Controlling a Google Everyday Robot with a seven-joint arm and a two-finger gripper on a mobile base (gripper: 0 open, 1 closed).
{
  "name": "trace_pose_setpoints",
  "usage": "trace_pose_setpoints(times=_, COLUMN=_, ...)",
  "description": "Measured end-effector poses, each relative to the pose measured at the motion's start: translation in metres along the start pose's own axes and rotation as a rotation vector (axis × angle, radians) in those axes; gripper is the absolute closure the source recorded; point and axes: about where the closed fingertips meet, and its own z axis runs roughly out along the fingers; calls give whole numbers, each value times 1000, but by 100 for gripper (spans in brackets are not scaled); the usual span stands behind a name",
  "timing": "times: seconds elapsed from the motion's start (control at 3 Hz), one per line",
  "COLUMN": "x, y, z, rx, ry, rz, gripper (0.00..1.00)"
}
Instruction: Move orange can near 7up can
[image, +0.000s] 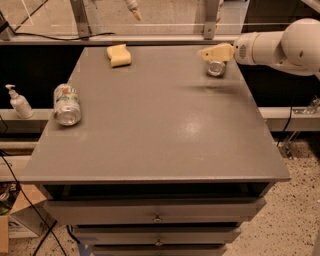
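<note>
Pincer (206, 52) sits at the far right corner of the surface (160, 125), on the end of the white arm (280, 45) that reaches in from the right edge. It hangs just above the orange can (216, 68), overlapping the can's top in this view. Can't tell how far open the pincer is, but it doesn't have hold of the can, only hovers over it. Orange can appears to lie on its side w/ a silver end toward the camera, near the right edge at the back; can't tell if it's open or what's in it. 7up can (66, 104) lies on its side near the left edge, abt mid-depth, silver end pointing to the front, well apart from the orange can, w/ nearly the whole width of the surface between them. Contents of that one not visible either. Yellow sponge (119, 55) lies at the back, left of centre, apart from both cans. Off the surface to the left, a pump bottle (19, 102) stands upright on a lower ledge. Under the surface, drawers (157, 212) w/ small knobs are pushed in; a dark gap shows above the top one, nothing readable inside. Cardboard box (15, 220) on the floor at lower left, contents unclear.
</note>
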Motion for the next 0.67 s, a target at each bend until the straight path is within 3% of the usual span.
trace_pose_setpoints(times=0.67, x=23, y=-6, z=35, rx=20, ry=88, rz=55, gripper=0)
